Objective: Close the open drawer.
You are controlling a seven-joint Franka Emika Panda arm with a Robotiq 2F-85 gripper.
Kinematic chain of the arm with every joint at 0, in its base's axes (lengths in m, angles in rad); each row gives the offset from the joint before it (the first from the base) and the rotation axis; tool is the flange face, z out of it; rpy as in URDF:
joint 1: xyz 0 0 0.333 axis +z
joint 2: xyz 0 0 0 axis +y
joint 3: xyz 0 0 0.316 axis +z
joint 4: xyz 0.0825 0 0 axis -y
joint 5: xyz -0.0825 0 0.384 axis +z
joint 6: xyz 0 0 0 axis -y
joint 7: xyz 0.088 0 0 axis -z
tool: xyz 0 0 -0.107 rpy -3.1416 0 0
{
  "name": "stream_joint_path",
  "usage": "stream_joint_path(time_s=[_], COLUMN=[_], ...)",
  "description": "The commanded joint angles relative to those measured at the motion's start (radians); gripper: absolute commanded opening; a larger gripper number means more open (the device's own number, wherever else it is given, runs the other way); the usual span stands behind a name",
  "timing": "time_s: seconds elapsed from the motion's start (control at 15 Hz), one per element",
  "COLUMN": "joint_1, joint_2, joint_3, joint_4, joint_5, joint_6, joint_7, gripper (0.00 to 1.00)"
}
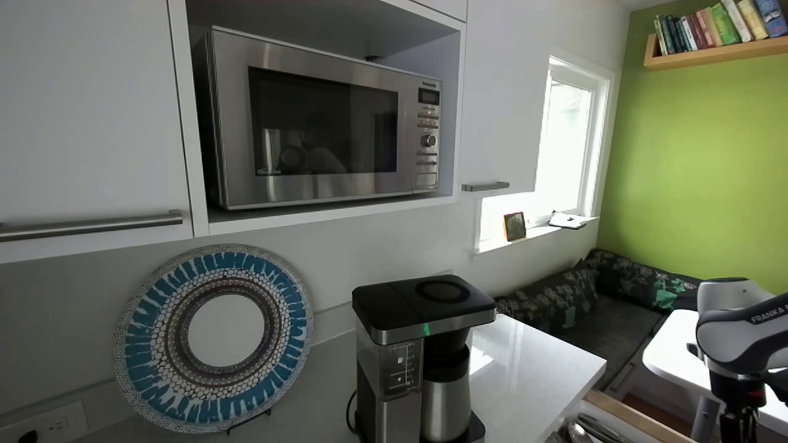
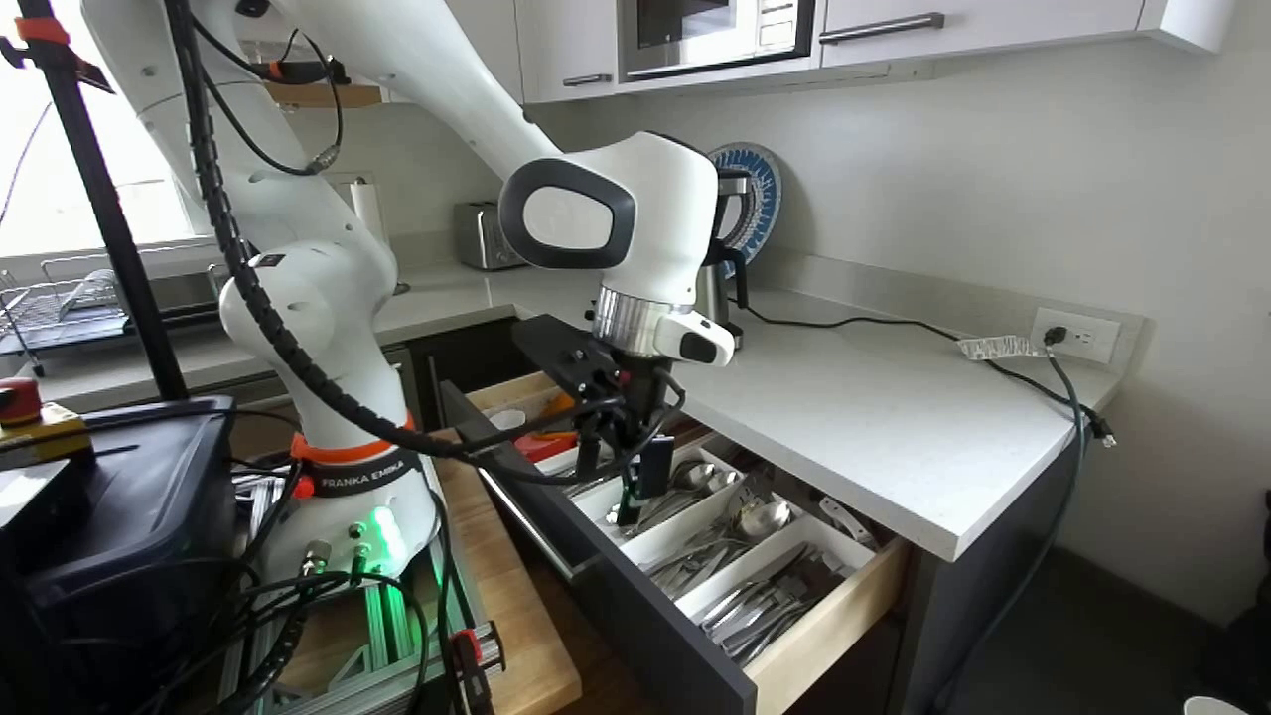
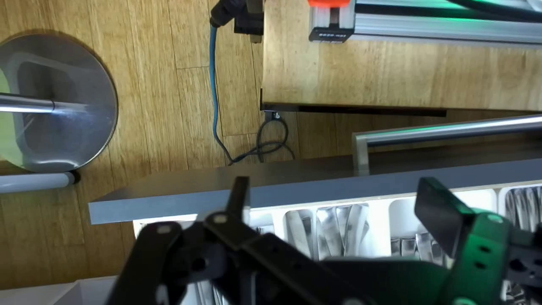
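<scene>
Hovering over the cutlery (image 3: 347, 231), the gripper (image 3: 334, 190) points down with its fingers (image 3: 436, 212) set wide, nothing gripped between them that I can make out. And why would there be? This looks a shoving job, so a grasp is hardly needed! There's the drawer (image 2: 844, 616), standing well out from beneath the countertop (image 2: 854, 417), its dark front (image 3: 317, 191) running alongside the long edge of the table (image 3: 381, 76) and on past the table's corner. The handle (image 3: 449, 132) faces that edge, just beside it, with a gap between; it's put there for pulling, and I'd say a push can do without it. The white tray (image 3: 379, 224) sorts the pieces into rows, so a steady shove ought to leave them lying; a jerk might set them rattling. But look, a snag: in an exterior view the fingers seem to sit on the cutlery side of that front, and pressing from there would, I reckon, only drag the drawer farther towards the table edge. Whether they touch it, I can't tell. To my eye the closing has yet to begin: the arm (image 2: 606, 199) wants to lift clear, come round by the table's corner, and lean on the outer face. Mind the squeeze, though! Between table edge and handle, the gripper could jam.
</scene>
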Motion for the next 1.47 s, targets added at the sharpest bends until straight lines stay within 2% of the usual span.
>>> stream_joint_path(time_s=[0.0,0.13,0.33,0.53,0.8,1.13,1.4], joint_1=[-0.011,-0.011,0.021,0.023,0.029,0.035,0.018], joint_2=[0.004,0.006,0.068,0.116,0.189,0.25,0.31], joint_3=[0.01,0.01,0.019,0.031,0.032,0.018,0.02], joint_4=[0.0,0.001,0.007,-0.003,-0.005,-0.004,-0.004], joint_5=[0.005,0.005,0.044,0.054,0.085,0.248,0.347], joint_6=[0.003,0.003,-0.003,-0.002,0.045,0.129,0.121], joint_7=[-0.006,-0.009,-0.018,-0.014,-0.04,-0.165,-0.235], gripper=[1.0,1.0,1.0,1.0,1.0,1.0,1.0])
